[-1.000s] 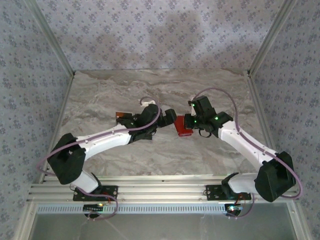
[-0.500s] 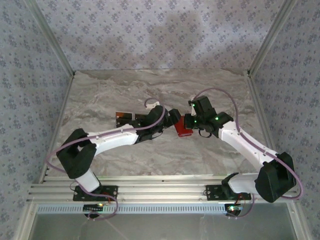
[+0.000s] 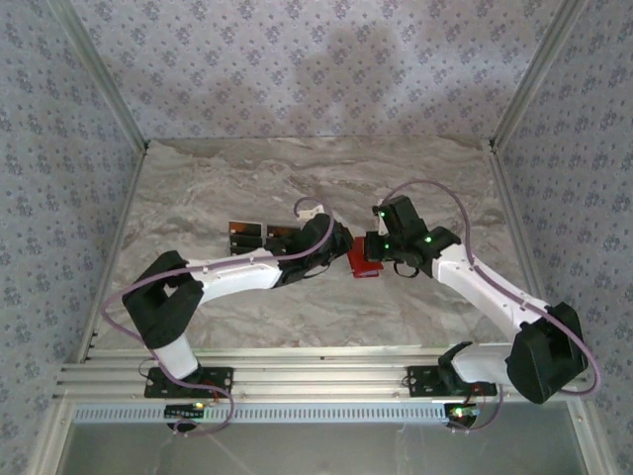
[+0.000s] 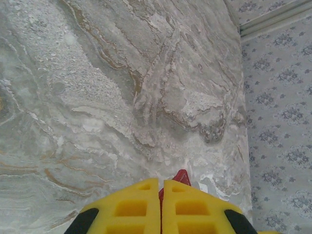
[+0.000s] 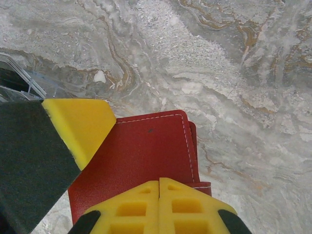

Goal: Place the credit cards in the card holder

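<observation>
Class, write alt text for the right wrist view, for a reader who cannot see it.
A red card holder, marble table behind it, is pinched at its near edge by the shut right claw. The left claw's yellow finger touches its left corner.

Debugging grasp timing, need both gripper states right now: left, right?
Left gripper: closed, pinching an edge of the red card holder.
Right gripper: closed, gripping the red card holder too.

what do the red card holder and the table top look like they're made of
Card holder: likely leather or faux leather, matte red, pale stitching along the edge. Table: marble-look grey with brown veins, maybe stone, maybe a print.
</observation>
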### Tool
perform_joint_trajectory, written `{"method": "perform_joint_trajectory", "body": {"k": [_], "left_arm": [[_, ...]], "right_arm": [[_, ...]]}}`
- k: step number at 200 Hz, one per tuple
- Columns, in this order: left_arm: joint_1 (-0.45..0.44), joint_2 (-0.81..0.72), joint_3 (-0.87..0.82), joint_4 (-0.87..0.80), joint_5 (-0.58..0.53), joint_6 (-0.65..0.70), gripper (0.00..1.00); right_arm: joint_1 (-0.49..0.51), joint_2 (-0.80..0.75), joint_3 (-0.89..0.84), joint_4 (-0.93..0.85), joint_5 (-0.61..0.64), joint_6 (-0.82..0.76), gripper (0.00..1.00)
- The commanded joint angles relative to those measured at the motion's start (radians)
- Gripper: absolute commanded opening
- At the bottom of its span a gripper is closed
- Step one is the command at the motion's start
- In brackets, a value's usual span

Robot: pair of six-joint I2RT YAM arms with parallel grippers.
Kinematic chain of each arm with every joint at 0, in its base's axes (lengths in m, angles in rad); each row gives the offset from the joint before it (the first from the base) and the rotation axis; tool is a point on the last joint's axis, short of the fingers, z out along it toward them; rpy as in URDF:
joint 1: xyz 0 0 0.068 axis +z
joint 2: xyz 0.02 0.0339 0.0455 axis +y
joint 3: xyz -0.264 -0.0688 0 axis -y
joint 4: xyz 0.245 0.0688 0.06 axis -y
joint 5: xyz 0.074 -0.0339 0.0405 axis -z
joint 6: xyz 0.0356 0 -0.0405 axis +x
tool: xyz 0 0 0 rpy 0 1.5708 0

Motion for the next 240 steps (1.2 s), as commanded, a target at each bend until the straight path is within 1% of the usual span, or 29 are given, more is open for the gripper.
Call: {"method": "perform_joint_trajectory", "body": {"k": [1, 29, 57, 80, 85, 92, 98, 107, 116, 168, 240], "left_arm": [[-0.001, -0.038, 0.004, 0.017, -0.043, 0.069, 0.00], [0.000, -0.067, -0.024, 0.031, -0.056, 0.140, 0.00], [0.001, -0.075, -0.030, 0.044, -0.043, 0.188, 0.00], [0.001, -0.083, -0.026, 0.043, -0.028, 0.229, 0.00], [0.001, -0.086, -0.026, 0.042, -0.027, 0.239, 0.00], [0.001, -0.092, -0.029, 0.040, -0.026, 0.254, 0.00], [0.001, -0.096, -0.030, 0.039, -0.025, 0.266, 0.00], [0.002, -0.105, -0.035, 0.040, -0.024, 0.280, 0.00], [0.003, -0.115, -0.039, 0.039, -0.019, 0.294, 0.00], [0.011, -0.146, -0.052, 0.034, -0.002, 0.325, 0.00], [0.029, -0.206, -0.077, 0.028, 0.008, 0.345, 0.00]], "right_arm": [[-0.037, -0.048, -0.031, -0.038, 0.034, 0.008, 0.00], [-0.089, -0.061, -0.059, -0.030, 0.014, 0.008, 0.00], [-0.100, -0.060, -0.059, 0.001, -0.001, 0.006, 0.00], [-0.102, -0.060, -0.060, 0.005, -0.055, 0.017, 0.00], [-0.106, -0.061, -0.063, 0.006, -0.077, 0.021, 0.08], [-0.115, -0.067, -0.070, 0.011, -0.095, 0.030, 0.28], [-0.124, -0.072, -0.079, 0.018, -0.110, 0.035, 0.39], [-0.136, -0.087, -0.093, 0.040, -0.132, 0.044, 0.48], [-0.150, -0.099, -0.105, 0.056, -0.153, 0.054, 0.53], [-0.160, -0.112, -0.150, 0.170, -0.289, 0.115, 0.62], [-0.164, -0.093, -0.179, 0.216, -0.318, 0.135, 0.62]]}}
